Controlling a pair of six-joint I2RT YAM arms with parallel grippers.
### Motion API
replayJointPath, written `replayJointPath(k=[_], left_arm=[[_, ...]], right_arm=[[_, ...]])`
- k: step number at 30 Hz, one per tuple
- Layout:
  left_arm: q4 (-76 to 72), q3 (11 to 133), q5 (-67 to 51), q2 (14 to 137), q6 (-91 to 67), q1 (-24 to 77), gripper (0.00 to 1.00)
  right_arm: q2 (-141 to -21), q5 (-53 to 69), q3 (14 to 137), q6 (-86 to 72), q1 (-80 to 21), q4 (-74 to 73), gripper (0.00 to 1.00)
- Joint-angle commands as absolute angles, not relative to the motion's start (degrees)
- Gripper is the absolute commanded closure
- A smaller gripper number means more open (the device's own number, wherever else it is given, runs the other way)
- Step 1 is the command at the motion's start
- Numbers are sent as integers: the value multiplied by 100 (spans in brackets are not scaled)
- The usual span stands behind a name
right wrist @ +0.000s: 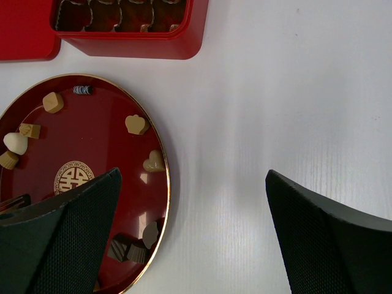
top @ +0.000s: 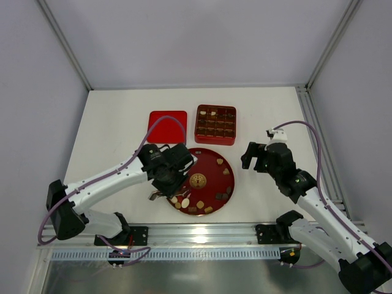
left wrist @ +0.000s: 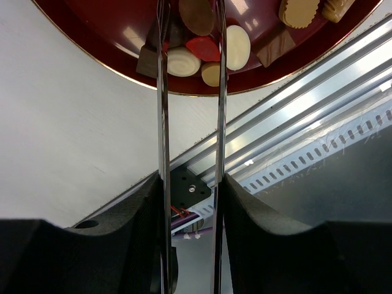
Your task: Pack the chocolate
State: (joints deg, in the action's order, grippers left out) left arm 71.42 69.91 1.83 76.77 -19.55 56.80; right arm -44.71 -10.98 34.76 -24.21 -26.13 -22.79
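Observation:
The chocolate pieces (top: 200, 204) lie scattered on the round red plate (top: 211, 162), dark, tan and cream ones, most near its front rim. My left gripper (top: 170, 177) hangs over the plate's left front edge, shut on a pair of metal tongs (left wrist: 163, 122). The tong blades reach among the chocolate (left wrist: 237, 47) on either side of a brown oval piece (left wrist: 197, 15); whether they pinch it I cannot tell. My right gripper (top: 254, 156) stands open over bare table right of the plate (right wrist: 104, 153), nothing between its fingers.
The square red box (top: 215, 124) with grid compartments, partly filled, stands behind the plate. Its red lid (top: 167, 126) lies flat to the left of it. An aluminium rail (top: 202, 233) runs along the near edge. White walls enclose the table.

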Motion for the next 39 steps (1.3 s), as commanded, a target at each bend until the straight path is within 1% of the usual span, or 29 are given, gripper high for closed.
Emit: replayJointPath(k=[1, 6, 12, 17, 20, 33, 38, 39], left_arm=[[7075, 7005, 70, 7725, -1986, 5704, 58], [7075, 7040, 62, 7787, -1960, 5704, 59], [7084, 7101, 114, 7866, -1899, 5704, 65], [7110, 7242, 281, 7892, -1872, 5704, 72], [7119, 7365, 430, 7910, -1846, 5704, 74], [7111, 8199, 958, 8024, -1749, 5669, 76], [6760, 9069, 1142, 8498, -1548, 5371, 76], [6559, 9183, 1125, 8717, -1521, 5161, 76]], right_arm=[[-4447, -1213, 3498, -2452, -2593, -2171, 0], [-4438, -1230, 3507, -2452, -2593, -2171, 0], [-4456, -1248, 3524, -2426, -2584, -2171, 0], [-4465, -1266, 3524, -2426, -2584, -2162, 0], [-4456, -1266, 3524, -2426, -2584, -2180, 0], [-4421, -1231, 3577, -2452, -2575, -2180, 0], [-4465, -1186, 3682, -2452, -2575, -2171, 0], [-4482, -1195, 3691, -2443, -2584, -2180, 0]])
